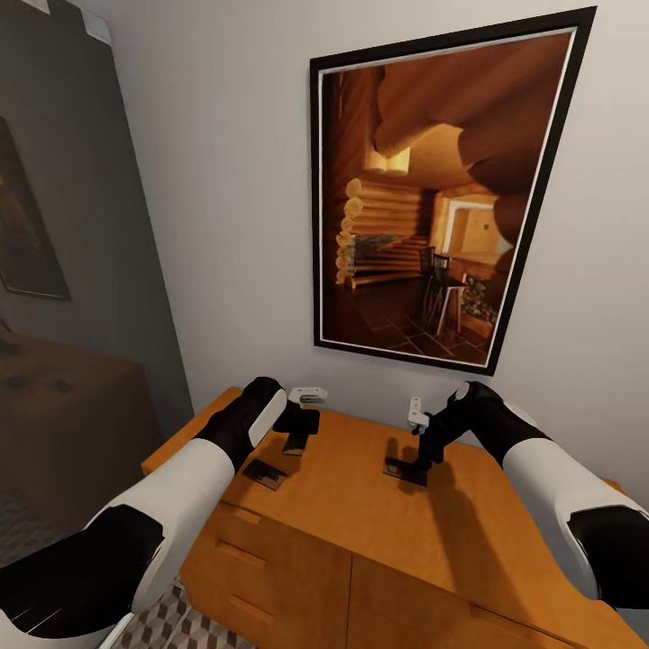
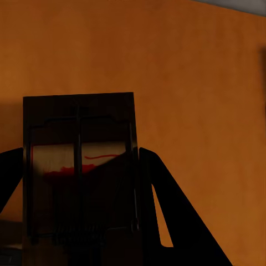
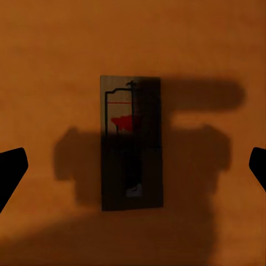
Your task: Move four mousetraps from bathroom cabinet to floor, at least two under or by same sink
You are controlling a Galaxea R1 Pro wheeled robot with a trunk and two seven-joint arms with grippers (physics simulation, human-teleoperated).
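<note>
holding one mousetrap (image 2: 80, 172) clamped in my left fingers (image 2: 149, 183) above the cabinet (image 1: 351, 505). right fingers (image 3: 11, 172) spread wide over another trap (image 3: 132, 143); none on the floor yet.

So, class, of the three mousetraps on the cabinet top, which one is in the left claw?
The mousetrap nearest the wall on the left, between the left claw's fingers. A second trap lies free beside it; the third trap lies under the open right claw.
</note>
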